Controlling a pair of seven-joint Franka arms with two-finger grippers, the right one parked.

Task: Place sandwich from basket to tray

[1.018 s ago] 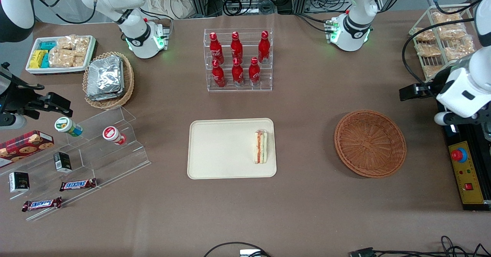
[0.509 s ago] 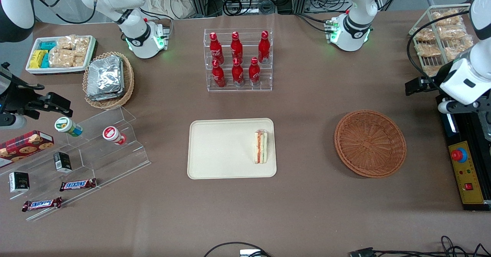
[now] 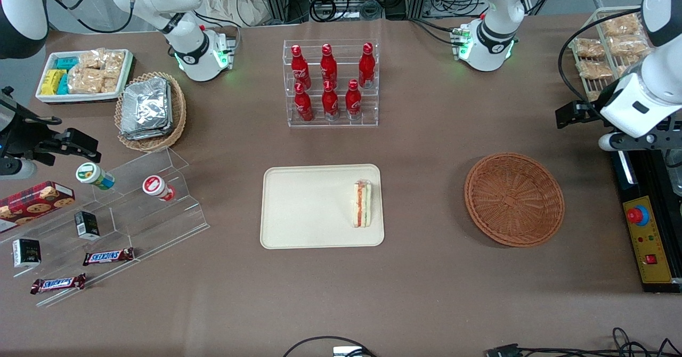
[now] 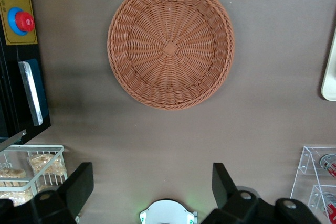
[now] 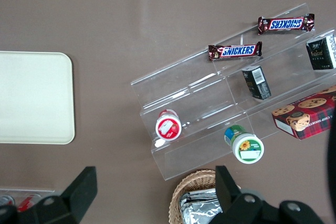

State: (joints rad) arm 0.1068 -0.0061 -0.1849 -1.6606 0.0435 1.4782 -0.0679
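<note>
Front view: your sandwich [image 3: 363, 204] sits on the tray [image 3: 309, 208], basket [image 3: 514, 199] empty. Gripper [image 4: 152, 190], fingers spread and empty, has moved slightly toward the back of the table. Looks done.

A brown cloth-covered table [image 3: 426, 149] carries everything. The round reddish-brown wicker basket [image 3: 514, 199] lies below the raised, wide-open left gripper [image 4: 152, 190]. The flat cream-beige tray [image 3: 309, 208] rests farther from it.

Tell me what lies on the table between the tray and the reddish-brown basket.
Nothing: the front view shows only bare brown table between the tray, which holds the sandwich, and the basket. The open hand hangs above the table farther from the camera than the basket.
</note>
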